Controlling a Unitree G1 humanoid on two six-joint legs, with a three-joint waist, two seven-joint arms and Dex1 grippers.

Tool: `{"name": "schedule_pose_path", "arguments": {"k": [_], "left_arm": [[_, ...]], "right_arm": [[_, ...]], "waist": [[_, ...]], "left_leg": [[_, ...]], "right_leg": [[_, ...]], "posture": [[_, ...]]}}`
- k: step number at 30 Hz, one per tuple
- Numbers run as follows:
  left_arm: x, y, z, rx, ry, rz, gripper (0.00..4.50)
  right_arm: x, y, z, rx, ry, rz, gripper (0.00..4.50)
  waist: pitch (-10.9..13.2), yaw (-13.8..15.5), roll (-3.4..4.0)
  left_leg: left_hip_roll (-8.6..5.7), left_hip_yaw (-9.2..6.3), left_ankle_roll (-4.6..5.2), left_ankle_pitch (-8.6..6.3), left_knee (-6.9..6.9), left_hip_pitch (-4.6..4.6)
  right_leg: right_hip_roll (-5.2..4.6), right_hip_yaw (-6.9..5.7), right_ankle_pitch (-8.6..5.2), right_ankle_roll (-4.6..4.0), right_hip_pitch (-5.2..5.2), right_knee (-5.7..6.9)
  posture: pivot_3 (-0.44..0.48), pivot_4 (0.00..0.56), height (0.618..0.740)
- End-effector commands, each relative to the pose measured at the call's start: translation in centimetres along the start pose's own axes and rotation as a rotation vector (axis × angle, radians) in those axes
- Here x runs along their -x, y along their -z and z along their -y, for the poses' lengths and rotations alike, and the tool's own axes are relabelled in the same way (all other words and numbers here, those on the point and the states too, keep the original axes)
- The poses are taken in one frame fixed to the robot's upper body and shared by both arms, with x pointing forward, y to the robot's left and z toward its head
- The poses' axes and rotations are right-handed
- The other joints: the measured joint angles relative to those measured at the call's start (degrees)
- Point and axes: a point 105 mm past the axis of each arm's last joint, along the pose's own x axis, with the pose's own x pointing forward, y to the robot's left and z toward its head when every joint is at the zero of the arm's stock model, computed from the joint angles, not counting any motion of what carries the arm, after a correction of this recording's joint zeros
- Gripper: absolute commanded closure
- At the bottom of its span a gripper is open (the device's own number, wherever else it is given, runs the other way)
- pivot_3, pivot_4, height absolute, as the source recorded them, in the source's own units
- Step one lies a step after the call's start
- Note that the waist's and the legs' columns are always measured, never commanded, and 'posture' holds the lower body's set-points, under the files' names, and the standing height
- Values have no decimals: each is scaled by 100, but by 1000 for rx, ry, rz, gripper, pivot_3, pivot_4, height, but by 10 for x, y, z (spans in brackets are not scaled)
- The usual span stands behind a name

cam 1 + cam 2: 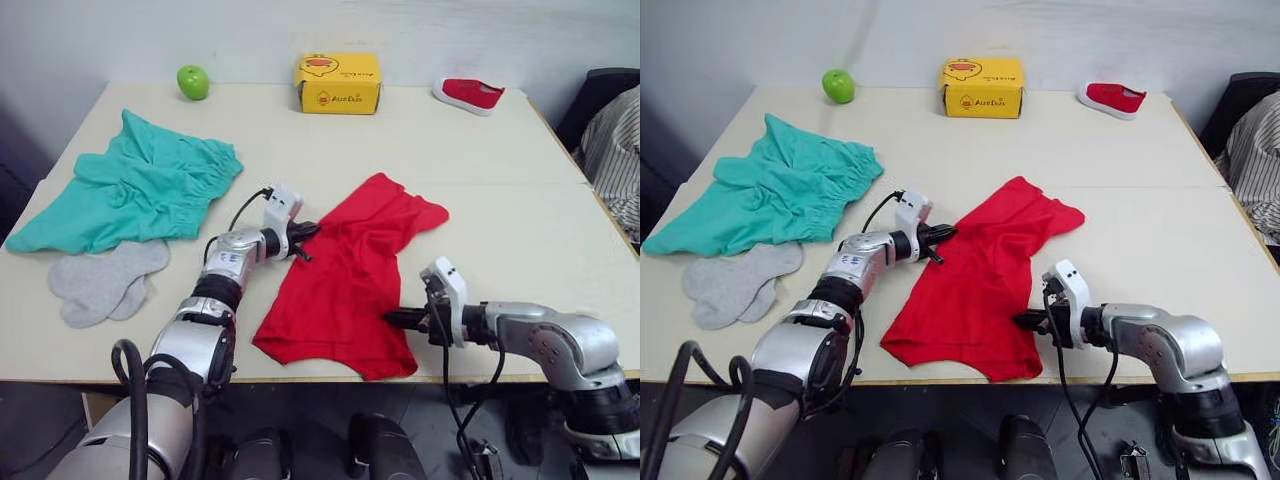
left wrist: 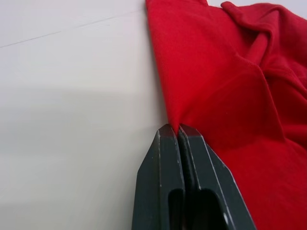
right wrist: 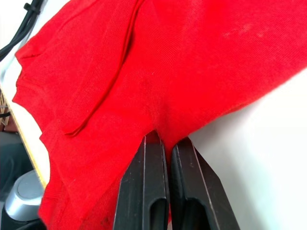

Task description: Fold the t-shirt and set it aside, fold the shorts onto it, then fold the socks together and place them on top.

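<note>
1. The left gripper (image 2: 178, 129) has its fingers pinched tight on the t-shirt (image 1: 345, 290) along one long edge, while the right gripper (image 3: 163, 138) clamps the opposite edge; holding both sides this way looks meant to let the cloth be lifted or folded over.
2. The t-shirt lies lower centre of the frame on the tabletop (image 1: 480, 180), a crumpled, bright red strip running diagonally, with creases and a loose hem.
3. The shorts (image 1: 140, 190) and socks (image 1: 100, 285) wait at left, untouched.
</note>
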Motion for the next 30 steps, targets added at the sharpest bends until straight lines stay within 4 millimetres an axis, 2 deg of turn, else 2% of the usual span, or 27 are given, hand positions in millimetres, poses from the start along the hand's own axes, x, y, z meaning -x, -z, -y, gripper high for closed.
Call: {"name": "schedule_pose_path", "arguments": {"k": [1,6,11,14,16,17,19,21,23,25,29,30], "left_arm": [[17,-5,-19,-1,-108,52,4500],[36,-7,-33,7,-200,84,4500],[48,-7,-40,13,-242,101,4500],[52,-5,-43,15,-267,96,4500],[56,-3,-39,-7,-239,89,4500],[57,-2,-38,-24,-228,83,4073],[63,-3,-38,-58,-225,78,3552],[77,-8,-39,-128,-215,84,2926],[97,-16,-35,-280,-187,93,2263],[116,-18,-27,-453,-130,91,1643],[150,-1,-5,-800,72,-2,273],[156,4,-3,-871,104,-18,15]], "right_arm": [[-10,-21,6,64,-23,39,4461],[-23,-37,22,110,-24,54,4461],[-30,-48,27,150,-35,74,4461],[-33,-51,24,139,-66,87,4461],[-29,-54,11,107,-148,108,4461],[-26,-55,6,101,-179,110,4028],[-20,-56,-1,141,-209,121,3476],[-5,-58,3,213,-182,154,2762],[16,-63,12,356,-131,203,2036],[30,-57,23,597,-62,169,1369],[50,-44,45,942,2,117,0],[52,-38,49,1019,-1,88,0]], "waist": [[1,-32,1],[1,-1,3],[2,10,4],[2,11,4],[3,8,5],[4,7,7],[4,9,7],[4,7,8],[6,7,9],[8,8,12],[10,0,15],[12,-1,19]], "left_leg": [[0,3,-1,0,0,2],[0,5,-6,3,0,2],[1,5,-5,3,0,1],[1,5,-5,4,1,0],[1,5,-5,4,1,0],[1,5,-5,4,0,0],[1,5,-5,4,-2,-1],[1,5,-5,3,-2,-1],[1,6,-6,3,-2,-1],[1,9,-9,1,-7,-1],[2,19,-11,-1,-13,7],[4,24,-13,-1,-13,11]], "right_leg": [[2,1,0,0,0,-1],[3,3,0,0,-2,4],[1,3,0,0,-1,3],[0,3,0,1,-1,3],[1,4,0,1,-1,3],[1,3,0,1,-1,3],[2,3,0,1,-3,3],[2,2,0,1,-3,1],[1,3,0,1,-4,0],[1,3,0,1,-6,-6],[2,6,0,1,-4,-12],[3,8,0,1,-3,-13]], "posture": [[0,150,740],[0,150,740],[0,150,740],[0,150,740],[0,150,740],[0,150,740],[0,150,740],[0,150,740],[0,150,740],[0,150,740],[0,150,740],[0,150,740]]}}
